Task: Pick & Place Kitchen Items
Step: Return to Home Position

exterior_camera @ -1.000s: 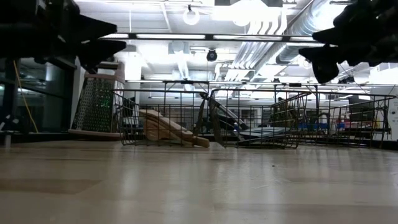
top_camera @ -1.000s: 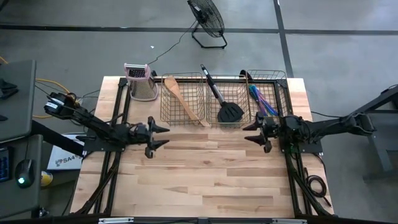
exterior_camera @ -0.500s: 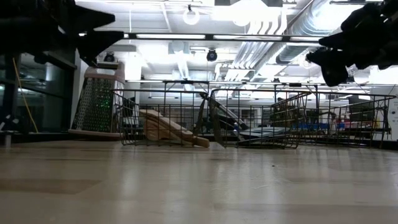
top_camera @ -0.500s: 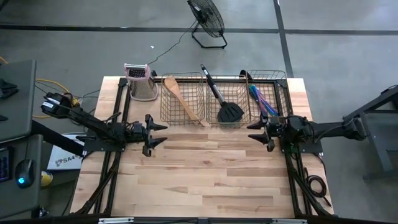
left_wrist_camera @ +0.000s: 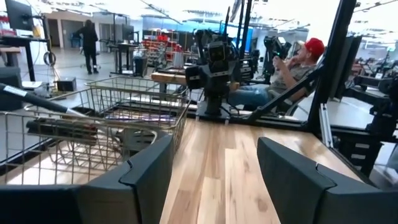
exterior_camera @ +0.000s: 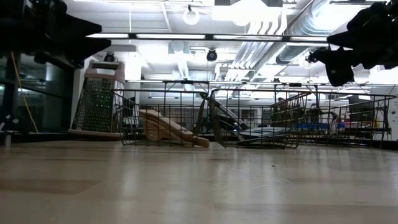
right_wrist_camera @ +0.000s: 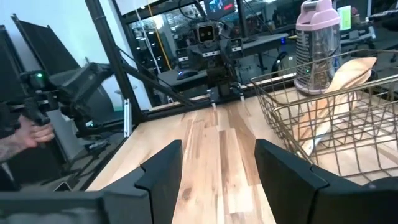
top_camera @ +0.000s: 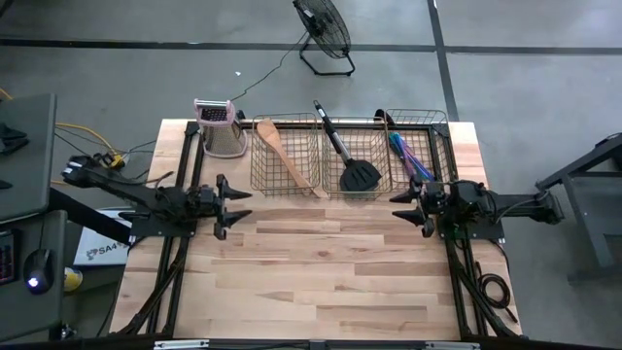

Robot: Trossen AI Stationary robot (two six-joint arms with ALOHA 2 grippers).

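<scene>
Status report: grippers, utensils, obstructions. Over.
Left gripper open, empty, above table's left side; right gripper open, empty, at right side. Wooden spoon, black spatula, blue-purple cutlery in wire baskets. Box grater beside baskets, nothing blocking either arm.

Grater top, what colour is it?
The grater top is pink, clearest in the right wrist view.

Grey concrete floor [top_camera: 544, 87] surrounds the pale wooden desk [top_camera: 321, 282]. At 12 o'clock beyond the desk stands a black floor fan [top_camera: 323, 24]. At 10 o'clock, yellow cables [top_camera: 76, 127] trail. Overhead, strip lights [exterior_camera: 205, 36] and silver ducts [exterior_camera: 305, 31] cross a white ceiling [exterior_camera: 155, 15].
</scene>
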